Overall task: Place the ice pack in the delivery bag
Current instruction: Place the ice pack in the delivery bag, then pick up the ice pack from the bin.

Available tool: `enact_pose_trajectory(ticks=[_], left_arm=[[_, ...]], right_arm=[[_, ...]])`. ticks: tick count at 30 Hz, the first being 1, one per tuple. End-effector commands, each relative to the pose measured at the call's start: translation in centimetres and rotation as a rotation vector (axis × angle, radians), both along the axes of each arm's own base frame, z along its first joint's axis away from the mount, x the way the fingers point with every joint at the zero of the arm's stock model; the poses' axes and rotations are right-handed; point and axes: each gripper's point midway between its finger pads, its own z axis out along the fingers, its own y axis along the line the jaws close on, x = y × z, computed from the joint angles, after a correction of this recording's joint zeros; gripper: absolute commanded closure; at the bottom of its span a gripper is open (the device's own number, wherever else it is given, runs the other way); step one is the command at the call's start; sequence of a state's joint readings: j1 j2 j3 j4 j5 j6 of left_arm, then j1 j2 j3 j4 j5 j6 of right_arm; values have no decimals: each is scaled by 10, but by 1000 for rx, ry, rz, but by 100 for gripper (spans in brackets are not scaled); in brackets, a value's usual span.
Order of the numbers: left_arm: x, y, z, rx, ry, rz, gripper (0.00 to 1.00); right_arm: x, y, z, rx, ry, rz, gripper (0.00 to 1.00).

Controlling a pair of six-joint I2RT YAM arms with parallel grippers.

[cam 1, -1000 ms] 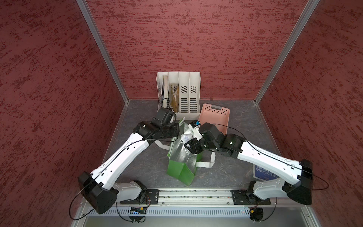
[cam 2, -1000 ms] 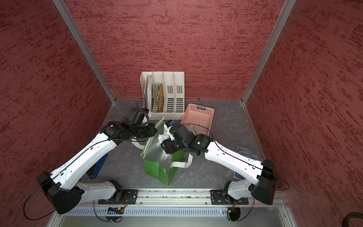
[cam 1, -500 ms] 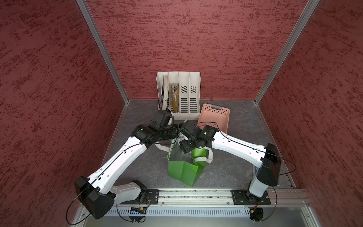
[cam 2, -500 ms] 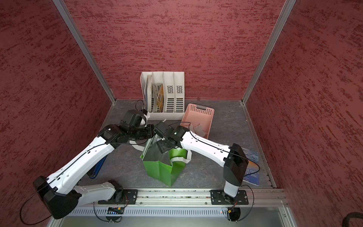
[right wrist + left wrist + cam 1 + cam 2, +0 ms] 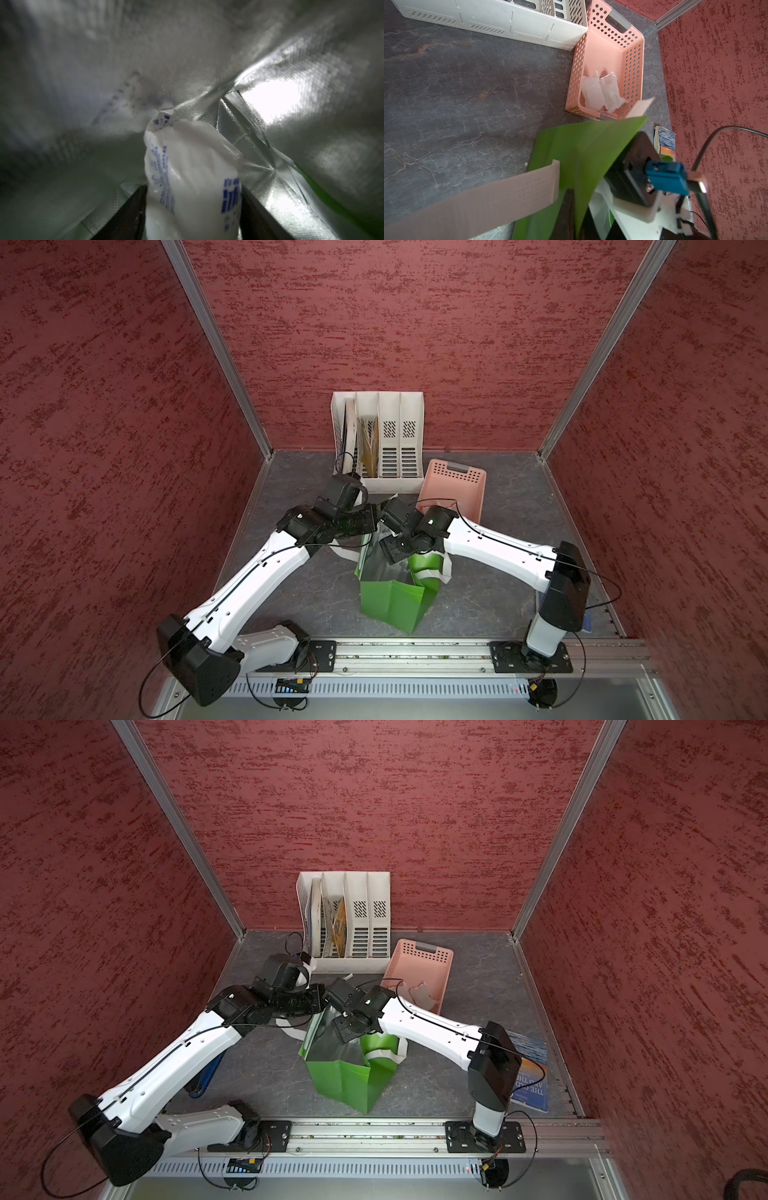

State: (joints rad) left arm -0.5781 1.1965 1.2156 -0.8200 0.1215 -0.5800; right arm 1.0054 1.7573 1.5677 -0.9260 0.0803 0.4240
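The green delivery bag (image 5: 390, 605) (image 5: 345, 1085) stands mid-table with its mouth held wide. My left gripper (image 5: 371, 521) (image 5: 576, 212) is shut on the bag's far rim, pinching the green fabric (image 5: 581, 149) beside a white strap handle (image 5: 488, 205). My right gripper (image 5: 392, 553) (image 5: 192, 189) reaches down into the mouth. In the right wrist view the white ice pack (image 5: 191, 176) with blue print sits between both dark fingers, surrounded by silver foil lining (image 5: 270, 104). Both fingers rest against the pack's sides.
A pink perforated basket (image 5: 455, 489) stands behind the bag with two more white packs (image 5: 600, 93) inside. A white file organiser (image 5: 380, 439) lines the back wall. A book (image 5: 528, 1073) lies at the right edge, and a blue object (image 5: 208, 1077) sits under my left arm.
My right gripper has moved from above the bag's rim down into its mouth, carrying the ice pack. My left gripper keeps its pinch on the rim.
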Motion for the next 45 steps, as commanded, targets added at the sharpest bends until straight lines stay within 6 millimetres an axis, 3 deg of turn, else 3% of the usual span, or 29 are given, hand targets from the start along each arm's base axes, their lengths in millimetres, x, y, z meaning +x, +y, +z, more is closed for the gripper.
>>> enact_pose_trajectory(ticks=[1, 6, 9, 12, 14, 17, 19, 22, 25, 27, 29, 33, 38, 45], left_arm=[[2, 5, -2, 12, -9, 30, 100], [6, 13, -2, 37, -24, 73, 100], [7, 16, -2, 50, -23, 81, 100], [7, 18, -4, 56, -19, 81, 100], [8, 19, -3, 57, -17, 82, 100], [8, 20, -3, 59, -17, 84, 100], [8, 22, -2, 60, -16, 88, 100], [9, 22, -2, 57, -17, 89, 100], [10, 20, -3, 53, -14, 84, 100], [10, 19, -4, 53, -7, 82, 100], [11, 18, -4, 48, -6, 79, 100], [11, 15, -5, 38, 0, 70, 100], [10, 13, -6, 30, 3, 62, 100], [7, 10, -6, 25, 5, 41, 100]], right_arm=[[0, -1, 23, 55, -49, -9, 18], [3, -5, 52, 116, -117, -12, 5], [4, -11, 71, 141, -163, -22, 3], [8, -27, 101, 185, -256, -69, 4], [9, -42, 133, 255, -347, -107, 4], [12, -75, 178, 328, -493, -204, 3], [19, -110, 206, 350, -606, -320, 2], [36, -162, 222, 327, -682, -496, 1], [67, -208, 196, 259, -607, -631, 2], [88, -224, 164, 215, -508, -675, 2], [109, -229, 131, 167, -413, -660, 3], [143, -213, 63, 82, -204, -574, 11], [168, -190, 13, 46, -89, -482, 18], [179, -207, -59, -94, 48, -520, 30]])
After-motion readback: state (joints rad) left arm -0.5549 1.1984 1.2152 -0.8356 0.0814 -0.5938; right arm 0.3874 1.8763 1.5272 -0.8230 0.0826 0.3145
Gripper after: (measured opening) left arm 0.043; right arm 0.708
